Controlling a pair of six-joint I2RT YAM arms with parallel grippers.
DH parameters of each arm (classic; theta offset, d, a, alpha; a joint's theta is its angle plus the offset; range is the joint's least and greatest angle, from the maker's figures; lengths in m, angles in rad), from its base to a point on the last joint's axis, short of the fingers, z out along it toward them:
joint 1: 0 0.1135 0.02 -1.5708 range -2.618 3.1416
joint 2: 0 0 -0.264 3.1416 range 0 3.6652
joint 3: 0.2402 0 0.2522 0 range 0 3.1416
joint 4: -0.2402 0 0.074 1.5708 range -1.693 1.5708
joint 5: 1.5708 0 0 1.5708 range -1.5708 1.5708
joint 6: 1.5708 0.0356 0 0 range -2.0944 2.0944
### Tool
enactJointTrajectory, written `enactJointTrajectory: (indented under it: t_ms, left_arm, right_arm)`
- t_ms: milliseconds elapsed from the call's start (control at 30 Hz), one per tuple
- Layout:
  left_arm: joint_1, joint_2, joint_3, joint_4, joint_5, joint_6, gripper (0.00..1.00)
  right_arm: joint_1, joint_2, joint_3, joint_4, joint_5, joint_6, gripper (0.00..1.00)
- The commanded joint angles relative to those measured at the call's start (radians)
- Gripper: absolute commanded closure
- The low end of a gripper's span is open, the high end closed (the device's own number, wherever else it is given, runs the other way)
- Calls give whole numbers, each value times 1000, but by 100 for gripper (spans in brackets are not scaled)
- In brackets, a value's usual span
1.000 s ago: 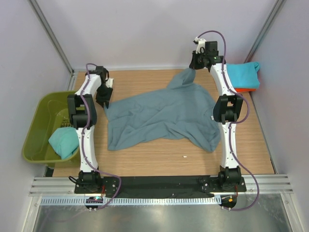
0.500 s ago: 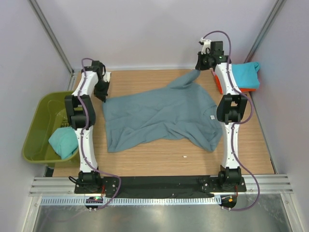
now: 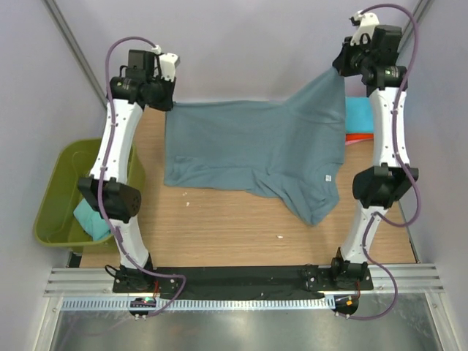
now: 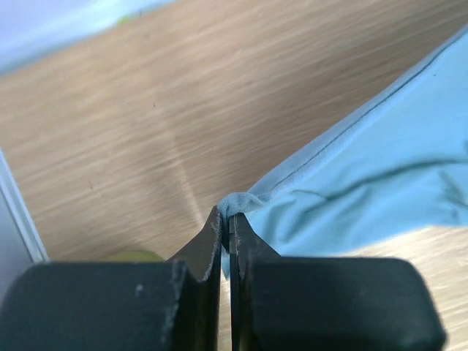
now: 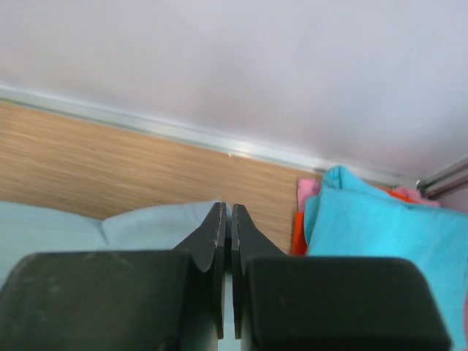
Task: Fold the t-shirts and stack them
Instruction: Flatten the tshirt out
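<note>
The large slate blue-grey t-shirt (image 3: 256, 146) hangs lifted above the wooden table, stretched between both arms, its lower part sagging to the right with a small white label (image 3: 328, 176). My left gripper (image 3: 167, 102) is shut on its left corner, seen pinched in the left wrist view (image 4: 238, 203). My right gripper (image 3: 341, 67) is shut on its right corner, whose cloth shows in the right wrist view (image 5: 146, 227). A folded stack of turquoise (image 3: 358, 111), orange and pink shirts sits at the right back, also in the right wrist view (image 5: 380, 227).
An olive-green plastic tub (image 3: 55, 190) stands off the table's left edge with a turquoise shirt (image 3: 88, 219) in it. Metal frame posts rise at both back corners. The arm bases stand at the near edge.
Both arms have risen and moved back, lifting the blue-grey shirt off the table and spreading its top edge taut between them.
</note>
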Motion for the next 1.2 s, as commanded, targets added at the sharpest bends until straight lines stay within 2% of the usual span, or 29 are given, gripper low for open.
enactJointTrajectory:
  t_ms: [0, 167, 200, 267, 433, 633, 800, 900, 1000, 1167]
  left_arm:
    - [10, -131, -2, 39, 23, 11, 100]
    - [8, -383, -128, 85, 43, 20, 100]
    - [10, -420, -148, 88, 49, 29, 100]
    - [8, -534, -204, 91, 73, 43, 100]
    - [8, -751, -280, 74, 128, 61, 100]
    - [10, -937, -211, -18, 159, 90, 100]
    - [10, -963, -29, -79, 173, 87, 100]
    - [11, -966, 60, -64, 167, 72, 100]
    - [13, -962, 94, -42, 142, 76, 100]
    - [13, -956, 50, 13, 119, 89, 100]
  right_arm:
    - [13, -216, -58, 34, -23, 3, 99]
    - [15, -487, -195, 24, -5, -32, 99]
    - [13, -588, -241, 14, 1, -40, 99]
    - [15, -673, -267, -46, 19, -60, 99]
    - [15, -908, -244, -201, 52, -71, 99]
    - [12, -1079, -146, -290, 130, -91, 99]
    - [2, -1094, 27, -296, 194, -101, 99]
    - [-2, -1087, 118, -220, 239, -109, 99]
    - [-8, -1078, 159, -134, 280, -112, 99]
    - [-11, -1045, 138, -23, 297, -127, 99]
